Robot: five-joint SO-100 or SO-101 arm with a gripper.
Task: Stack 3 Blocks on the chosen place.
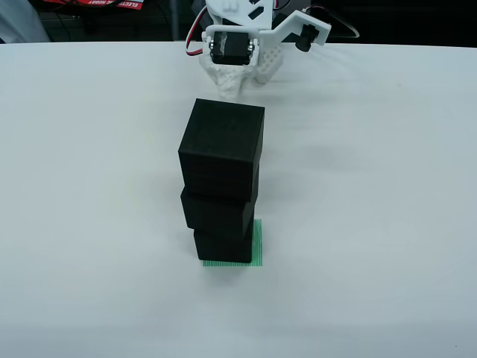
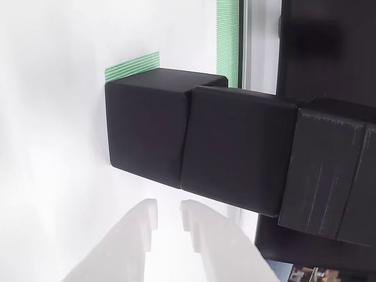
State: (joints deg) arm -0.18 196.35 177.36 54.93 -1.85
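Note:
Three black blocks stand stacked in one tower in the view from above: the bottom block [image 1: 222, 246], the middle block [image 1: 216, 212] and the top block [image 1: 222, 145]. The bottom one rests on the chosen place, a green striped square [image 1: 258, 242] that shows along its right and front sides. The cubes are slightly twisted against each other. My white gripper [image 1: 226, 91] is behind the tower, apart from it. In the view that rides on the gripper, turned sideways, the gripper [image 2: 169, 214] holds nothing. A narrow gap shows between its fingertips [image 2: 150, 212], just short of the bottom block [image 2: 147, 132] and the middle block [image 2: 238, 150].
The white table [image 1: 387, 224] spreads around the tower on all sides. Dark clutter and red packaging [image 1: 89, 4] lie beyond the table's far edge. The arm's white frame and black servo [image 1: 231, 46] sit at the back centre.

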